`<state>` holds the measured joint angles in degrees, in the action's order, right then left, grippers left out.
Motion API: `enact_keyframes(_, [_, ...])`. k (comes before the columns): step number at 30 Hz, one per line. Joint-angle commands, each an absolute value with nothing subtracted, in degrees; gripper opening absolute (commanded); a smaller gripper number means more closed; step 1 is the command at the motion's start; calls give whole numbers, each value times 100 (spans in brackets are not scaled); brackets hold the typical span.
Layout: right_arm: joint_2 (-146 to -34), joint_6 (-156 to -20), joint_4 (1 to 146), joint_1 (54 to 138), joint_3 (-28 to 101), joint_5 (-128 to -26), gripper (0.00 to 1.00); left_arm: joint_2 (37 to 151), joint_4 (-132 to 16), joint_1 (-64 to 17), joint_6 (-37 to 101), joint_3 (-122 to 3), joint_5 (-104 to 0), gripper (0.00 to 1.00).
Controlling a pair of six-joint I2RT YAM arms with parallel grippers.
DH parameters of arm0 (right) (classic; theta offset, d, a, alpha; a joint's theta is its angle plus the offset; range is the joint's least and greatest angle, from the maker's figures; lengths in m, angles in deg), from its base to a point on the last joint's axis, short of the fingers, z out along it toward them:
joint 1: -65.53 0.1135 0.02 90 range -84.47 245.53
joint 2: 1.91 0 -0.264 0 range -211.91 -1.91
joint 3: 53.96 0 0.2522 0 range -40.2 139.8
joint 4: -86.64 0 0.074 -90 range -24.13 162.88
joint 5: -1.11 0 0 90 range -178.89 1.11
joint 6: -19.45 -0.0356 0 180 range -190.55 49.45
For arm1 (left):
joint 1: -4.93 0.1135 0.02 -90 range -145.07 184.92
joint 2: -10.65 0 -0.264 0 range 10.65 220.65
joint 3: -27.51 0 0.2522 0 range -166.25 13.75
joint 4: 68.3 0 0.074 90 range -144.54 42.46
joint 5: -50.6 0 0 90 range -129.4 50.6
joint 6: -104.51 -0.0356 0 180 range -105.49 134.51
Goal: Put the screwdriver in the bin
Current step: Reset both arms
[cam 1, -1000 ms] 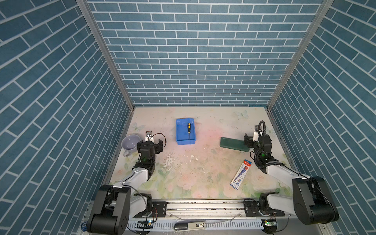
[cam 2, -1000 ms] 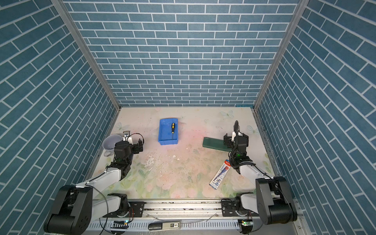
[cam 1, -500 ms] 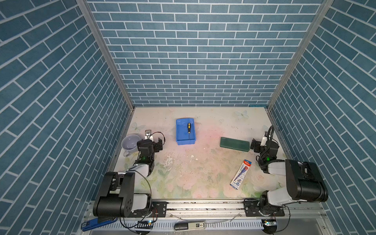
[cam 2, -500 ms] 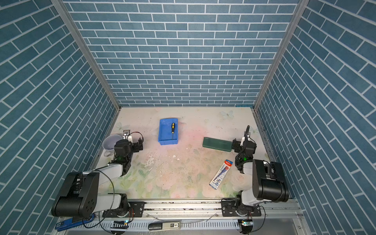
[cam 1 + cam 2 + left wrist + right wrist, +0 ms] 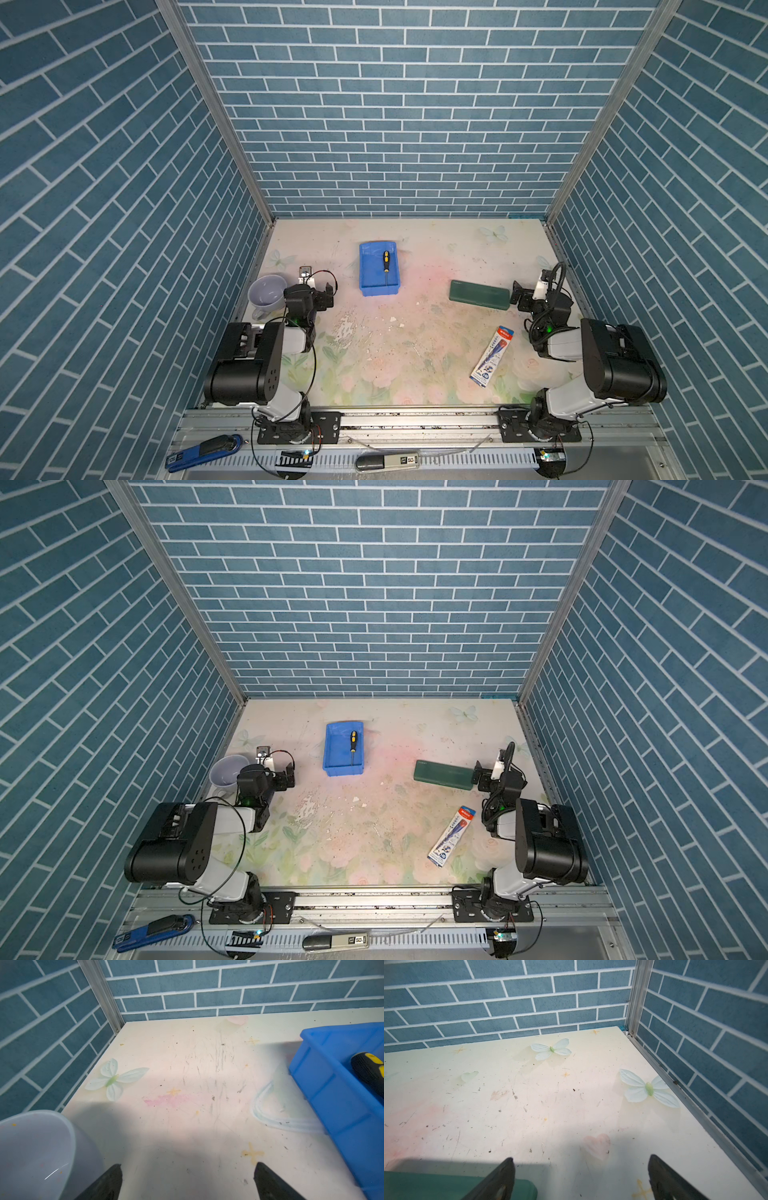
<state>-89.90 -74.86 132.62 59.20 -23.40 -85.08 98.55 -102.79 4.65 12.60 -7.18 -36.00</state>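
Observation:
The screwdriver (image 5: 386, 262) (image 5: 353, 742), black handle with yellow accents, lies lengthwise inside the blue bin (image 5: 368, 272) (image 5: 334, 752) at the back middle of the table. The left wrist view shows the bin (image 5: 324, 1088) to one side with the screwdriver's handle (image 5: 367, 1072) inside it. My left gripper (image 5: 322, 297) (image 5: 188, 1167) sits low to the bin's left, open, with only bare table between its fingers. My right gripper (image 5: 519, 297) (image 5: 580, 1161) sits at the far right, open and empty, well away from the bin.
A lavender mug (image 5: 268, 291) (image 5: 31, 1147) stands just left of my left gripper. A dark green case (image 5: 478, 294) (image 5: 446, 1186) lies beside my right gripper. A packaged pen (image 5: 492, 357) lies front right. A blue-black utility knife (image 5: 203, 451) rests on the front rail.
Both arms have folded back toward their bases at the front. The right gripper has drawn to the right, off the green case. The screwdriver stays in the bin.

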Motion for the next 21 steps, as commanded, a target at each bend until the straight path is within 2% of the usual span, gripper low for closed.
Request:
enact_keyframes(1, [-8978,-7617,13356,5902,-2379,-8423,99,9865,-10685,484,1179,-738,-3752,100])
enact_keyframes(21, [-8975,-7609,13337,5906,-2376,-8423,99,9841,-10499,467,1073,-797,-3979,100])
